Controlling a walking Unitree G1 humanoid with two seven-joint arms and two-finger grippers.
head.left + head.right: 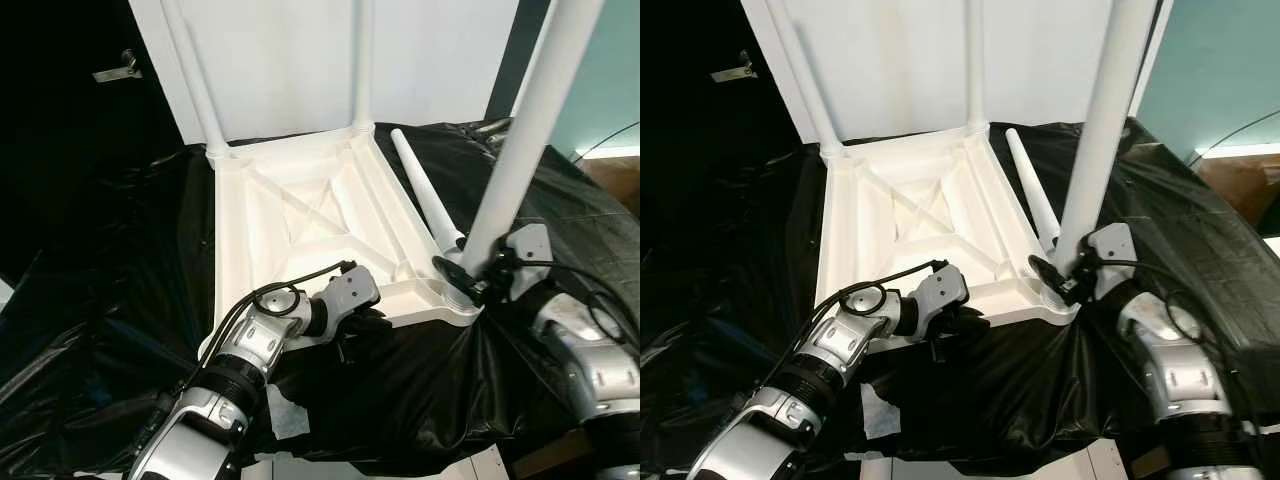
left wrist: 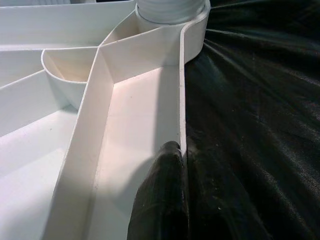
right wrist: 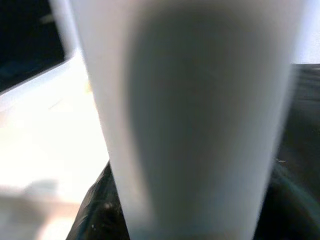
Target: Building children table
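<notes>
Currently, I brace the inverted tabletop [image 1: 300,215] rim on the black sheet [image 1: 120,260] with the clamped left gripper [image 1: 365,325] while the right gripper [image 1: 470,285], gripping the leg [image 1: 525,120], keeps it vertical for threading.

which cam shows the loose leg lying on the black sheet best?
Left eye view: the loose leg lies mostly unobstructed beside the upturned tabletop. Right eye view shows it too, its wide end partly behind the upright leg at the right gripper. I can't identify it in either wrist view.
</notes>
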